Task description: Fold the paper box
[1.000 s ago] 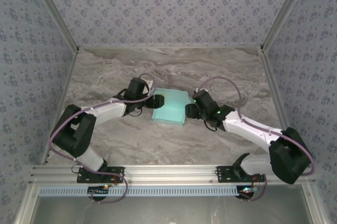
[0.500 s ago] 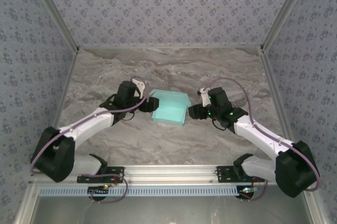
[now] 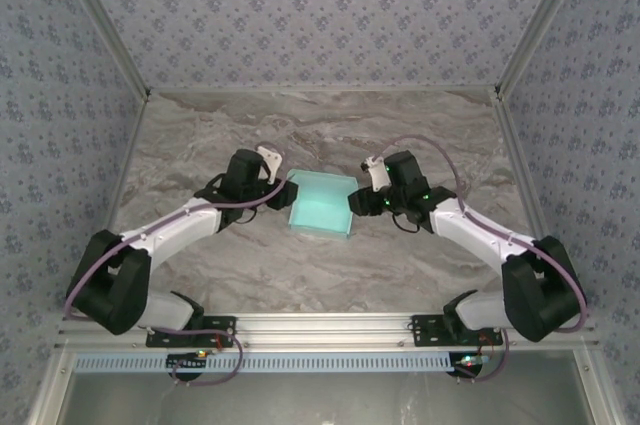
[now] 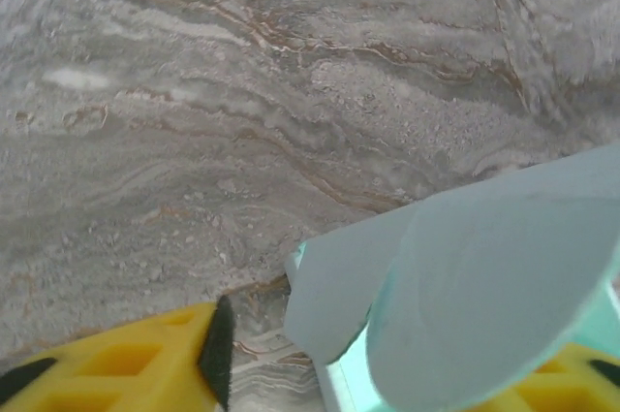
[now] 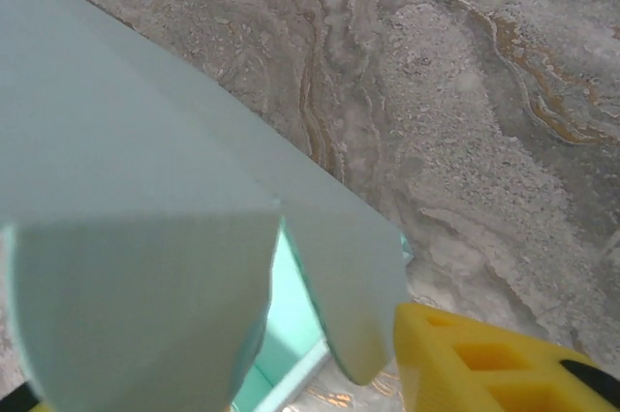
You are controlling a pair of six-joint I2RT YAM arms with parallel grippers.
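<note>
Paper box point(image 3: 322, 203) at middle of tabletop point(image 3: 420, 135), between arms, side flaps point(image 4: 484, 286) raised. We judge card light, thin, springy, crease-prone; take hold at flaps near fold lines. Left end effector point(image 3: 285, 197), right end effector point(image 3: 355, 203) each straddle flap, jaws apart, nothing pinched.

Soft, even light from above brightens the overhead view, leaving only faint shadows on the marble tabletop point(image 3: 330, 135). In both wrist views the near flaps of the paper box point(image 4: 484, 286) are blurred, while the tabletop beyond looks sharper.
</note>
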